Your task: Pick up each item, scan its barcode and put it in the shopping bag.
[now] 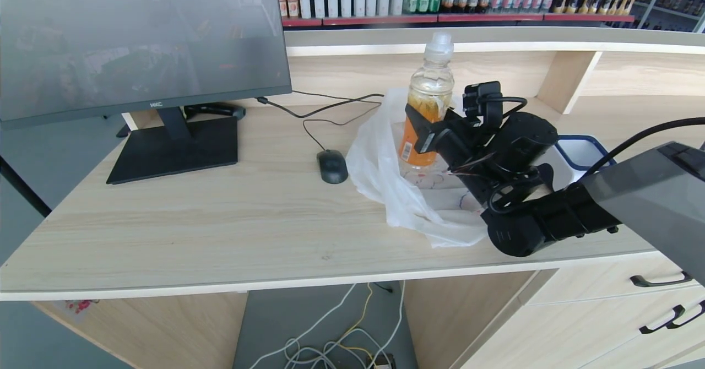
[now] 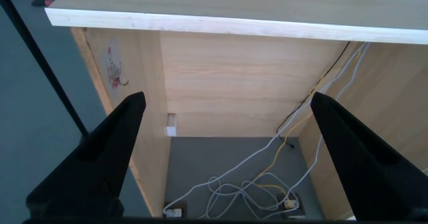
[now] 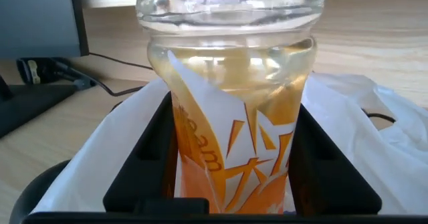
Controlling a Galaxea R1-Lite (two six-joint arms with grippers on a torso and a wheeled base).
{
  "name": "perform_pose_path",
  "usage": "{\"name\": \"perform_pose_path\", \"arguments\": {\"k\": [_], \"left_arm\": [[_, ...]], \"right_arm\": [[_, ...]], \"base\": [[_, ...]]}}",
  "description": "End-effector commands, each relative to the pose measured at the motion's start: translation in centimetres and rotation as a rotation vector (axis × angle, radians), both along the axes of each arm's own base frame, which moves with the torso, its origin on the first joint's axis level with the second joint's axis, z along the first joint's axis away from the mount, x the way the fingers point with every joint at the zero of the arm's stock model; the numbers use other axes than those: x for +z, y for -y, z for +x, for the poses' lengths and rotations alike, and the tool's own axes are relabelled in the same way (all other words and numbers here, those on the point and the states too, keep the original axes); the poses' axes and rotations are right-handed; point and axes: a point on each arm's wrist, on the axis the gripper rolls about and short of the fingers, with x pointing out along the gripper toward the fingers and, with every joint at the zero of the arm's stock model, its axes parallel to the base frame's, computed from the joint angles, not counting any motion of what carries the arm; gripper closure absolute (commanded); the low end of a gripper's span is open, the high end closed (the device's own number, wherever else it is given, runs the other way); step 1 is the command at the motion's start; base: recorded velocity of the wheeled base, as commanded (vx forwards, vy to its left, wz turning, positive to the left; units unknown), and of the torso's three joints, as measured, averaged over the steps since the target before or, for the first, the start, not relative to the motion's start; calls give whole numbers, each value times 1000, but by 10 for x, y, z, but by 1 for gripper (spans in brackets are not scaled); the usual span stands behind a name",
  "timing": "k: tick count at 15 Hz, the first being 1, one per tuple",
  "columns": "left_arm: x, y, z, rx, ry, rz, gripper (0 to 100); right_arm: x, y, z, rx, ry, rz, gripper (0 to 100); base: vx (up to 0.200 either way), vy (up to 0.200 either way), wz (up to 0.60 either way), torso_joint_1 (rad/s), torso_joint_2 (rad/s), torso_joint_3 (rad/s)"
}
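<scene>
Recorded the bottle [image 1: 430, 91] upright at about 1 o'clock on the desk [image 1: 220, 220], base down among the folds of the white shopping bag [image 1: 385, 187]; could not tell whether resting on the bag or hanging just clear of it. Noted amber drink filling most of it, white cap on, orange label with barcode turned toward 8 o'clock. Judged it fairly heavy, contents free to slosh, walls thin and likely to dent under a hard squeeze, label film slippery. Found the right gripper [image 3: 231, 170] clamped on the labelled midsection, one finger either side; judged that a sound hold, better than the tapered shoulder. Judged the bag limp, apt to fold over or snag. Saw the mouse [image 1: 332, 166] at 9 o'clock of the bag, the monitor [image 1: 137, 33] at 10 o'clock. Found the left gripper [image 2: 224, 157] spread wide, holding nothing, low before the desk's front edge.
</scene>
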Motion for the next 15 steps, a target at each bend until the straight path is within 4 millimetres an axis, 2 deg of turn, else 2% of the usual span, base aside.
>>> {"name": "perform_pose_path", "arguments": {"k": [1,9,10,13,15], "left_arm": [[0,0,0,0,1,1,0],[0,0,0,0,0,-1,0],[0,0,0,0,0,1,0],[0,0,0,0,0,1,0],[0,0,0,0,0,1,0]], "right_arm": [[-5,-2,1,4,-12,-7,100],[-8,-1,-1,5,-29,-14,100],[-8,-1,-1,5,-29,-14,0],[-5,-1,-3,1,-8,-4,0],[5,2,-9,-4,48,7,0]], "base": [[0,0,0,0,0,0],[0,0,0,0,0,0],[0,0,0,0,0,0],[0,0,0,0,0,0],[0,0,0,0,0,0]]}}
